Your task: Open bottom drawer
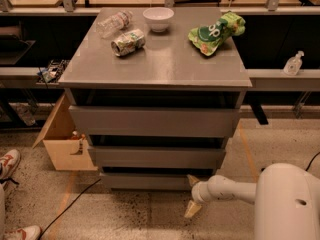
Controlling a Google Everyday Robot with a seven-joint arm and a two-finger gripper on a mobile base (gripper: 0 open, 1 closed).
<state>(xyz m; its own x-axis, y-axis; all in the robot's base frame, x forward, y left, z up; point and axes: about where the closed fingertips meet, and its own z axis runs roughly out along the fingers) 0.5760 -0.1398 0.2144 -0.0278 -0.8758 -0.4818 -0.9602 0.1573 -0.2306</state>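
Observation:
The grey cabinet has three handleless drawer fronts. The bottom drawer (pixel 147 180) is the narrowest and lowest panel, just above the floor, and looks closed or nearly so. My gripper (pixel 192 194) is at the end of the white arm (pixel 227 190), which reaches in from the lower right. It sits at the right end of the bottom drawer front. Its two beige fingers are spread apart, the upper fingertip (pixel 192 179) at the drawer front's top edge near its right end and the lower one (pixel 191 210) over the floor. It holds nothing.
On the cabinet top (pixel 160 64) lie a plastic bottle (pixel 114 22), a can (pixel 128 42), a white bowl (pixel 158 18) and a green chip bag (pixel 216 31). A cardboard box (pixel 62 139) stands at the left. A shoe (pixel 8 163) and a cable (pixel 70 206) are on the floor.

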